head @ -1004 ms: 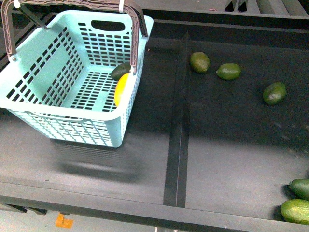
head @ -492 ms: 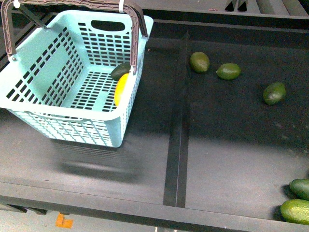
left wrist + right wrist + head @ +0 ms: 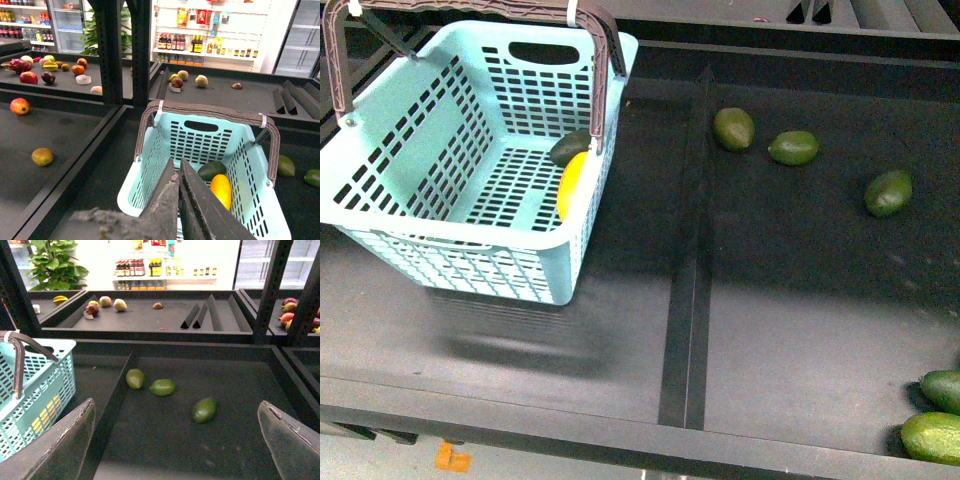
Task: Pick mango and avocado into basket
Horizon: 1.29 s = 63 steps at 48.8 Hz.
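Observation:
The pale teal basket [image 3: 380, 150] stands at the left of the dark shelf, brown handles up. Inside it, against the right wall, lie the yellow mango [image 3: 570, 185] and a dark green avocado [image 3: 568, 147]. The left wrist view shows the same basket [image 3: 150, 180] with mango [image 3: 221, 190] and avocado [image 3: 211, 170] in it. My left gripper [image 3: 177, 165] is shut and empty, above the basket's near rim. My right gripper [image 3: 177, 412] is open and empty, high over the right bay. Neither gripper shows in the front view.
Three loose green fruits [image 3: 733, 128] [image 3: 793, 147] [image 3: 888, 192] lie in the right bay, two more [image 3: 940, 425] at the front right corner. A raised divider [image 3: 690, 260] splits the shelf. Other fruit sits on shelves behind [image 3: 20, 106].

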Motion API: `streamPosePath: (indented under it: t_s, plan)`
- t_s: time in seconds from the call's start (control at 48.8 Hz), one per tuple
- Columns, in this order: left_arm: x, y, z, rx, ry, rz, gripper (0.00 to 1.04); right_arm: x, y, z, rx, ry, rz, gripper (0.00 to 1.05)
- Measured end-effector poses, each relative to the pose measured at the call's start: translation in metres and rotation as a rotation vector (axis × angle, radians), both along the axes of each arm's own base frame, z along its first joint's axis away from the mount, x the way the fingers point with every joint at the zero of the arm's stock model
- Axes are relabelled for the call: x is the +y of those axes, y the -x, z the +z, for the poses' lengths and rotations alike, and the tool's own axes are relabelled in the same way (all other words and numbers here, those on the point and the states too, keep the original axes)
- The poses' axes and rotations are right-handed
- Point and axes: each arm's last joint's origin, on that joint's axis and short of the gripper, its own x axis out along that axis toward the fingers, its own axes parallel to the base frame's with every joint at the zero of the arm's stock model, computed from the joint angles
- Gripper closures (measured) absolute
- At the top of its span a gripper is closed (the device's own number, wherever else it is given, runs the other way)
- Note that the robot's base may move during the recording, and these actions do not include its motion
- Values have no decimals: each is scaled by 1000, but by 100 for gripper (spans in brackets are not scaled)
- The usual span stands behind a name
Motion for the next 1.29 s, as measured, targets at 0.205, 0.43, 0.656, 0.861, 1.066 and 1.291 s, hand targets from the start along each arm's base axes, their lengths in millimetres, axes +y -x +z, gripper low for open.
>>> streamPosePath:
  t_s: [0.205, 0.43, 0.656, 0.861, 1.066, 1.291]
  plan:
    - [0, 5, 0, 0, 0, 0, 103, 0, 0, 0, 0, 0, 0, 9]
    - [0, 9, 0, -1, 0, 0, 103, 0, 0, 0, 0, 0, 0, 9]
    - [0, 21, -3, 9, 0, 0, 103, 0, 0, 0, 0, 0, 0, 9]
    - [0, 21, -3, 5, 0, 0, 103, 0, 0, 0, 0, 0, 0, 9]
    - [0, 21, -3, 5, 0, 0, 103, 0, 0, 0, 0, 0, 0, 9]
    - [0, 21, -3, 5, 0, 0, 103, 0, 0, 0, 0, 0, 0, 9]
